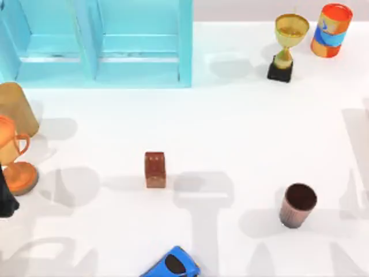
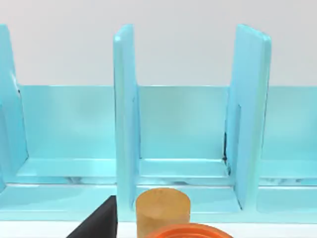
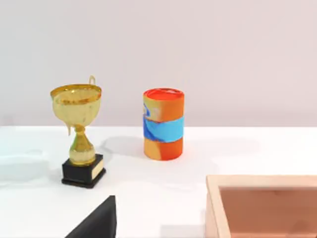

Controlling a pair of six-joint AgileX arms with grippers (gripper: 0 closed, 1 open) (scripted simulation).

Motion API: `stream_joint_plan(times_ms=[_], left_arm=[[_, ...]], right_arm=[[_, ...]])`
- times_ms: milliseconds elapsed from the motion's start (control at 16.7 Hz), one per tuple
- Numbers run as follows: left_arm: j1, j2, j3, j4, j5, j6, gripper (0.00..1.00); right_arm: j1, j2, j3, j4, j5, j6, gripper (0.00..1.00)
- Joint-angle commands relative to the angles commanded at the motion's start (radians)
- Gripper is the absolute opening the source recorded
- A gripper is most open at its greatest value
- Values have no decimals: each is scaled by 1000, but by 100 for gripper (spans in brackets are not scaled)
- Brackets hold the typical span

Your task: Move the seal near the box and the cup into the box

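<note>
The seal (image 1: 155,169) stands upright on the white desk (image 1: 230,127) a little left of centre in the top view, its long axis vertical, nothing touching it. The cup (image 1: 297,205) sits open side up at the lower right of the same frame, well apart from the seal and leaning slightly toward the camera. Neither thing has been lifted.

The box (image 3: 262,206) appears in the right wrist view as a pale wooden rim and pinkish interior in the lower right of that picture, near the right arm, so the cup looks the natural pick for that arm (a judgement from position, not something seen done). The seal, lying left of centre, reads as slightly nearer the left arm.

A dark wedge at the bottom edge of each wrist view may belong to a gripper; whether either gripper is spread or pressed together cannot be told.

Around them: a light-blue shelf unit (image 1: 104,43) fills the upper left, a gold trophy (image 1: 286,46) and an orange-and-blue can (image 1: 331,30) stand at the upper right, an orange trophy (image 1: 14,161) at the left edge, and a blue toy car (image 1: 173,264) at the bottom centre.
</note>
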Motion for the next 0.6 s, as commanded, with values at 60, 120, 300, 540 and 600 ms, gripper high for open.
stream_joint_plan(times_ms=[60,120,300,540,600], left_arm=[[0,0,0,0,0,0,100],[0,0,0,0,0,0,100],[0,0,0,0,0,0,100],[0,0,0,0,0,0,100],[0,0,0,0,0,0,100]], right_arm=[[0,0,0,0,0,0,100],[0,0,0,0,0,0,100],[19,48,38,-34,2,3,100],[90,233,195,-159,9,30,100],[114,297,254,-200,11,43,100]])
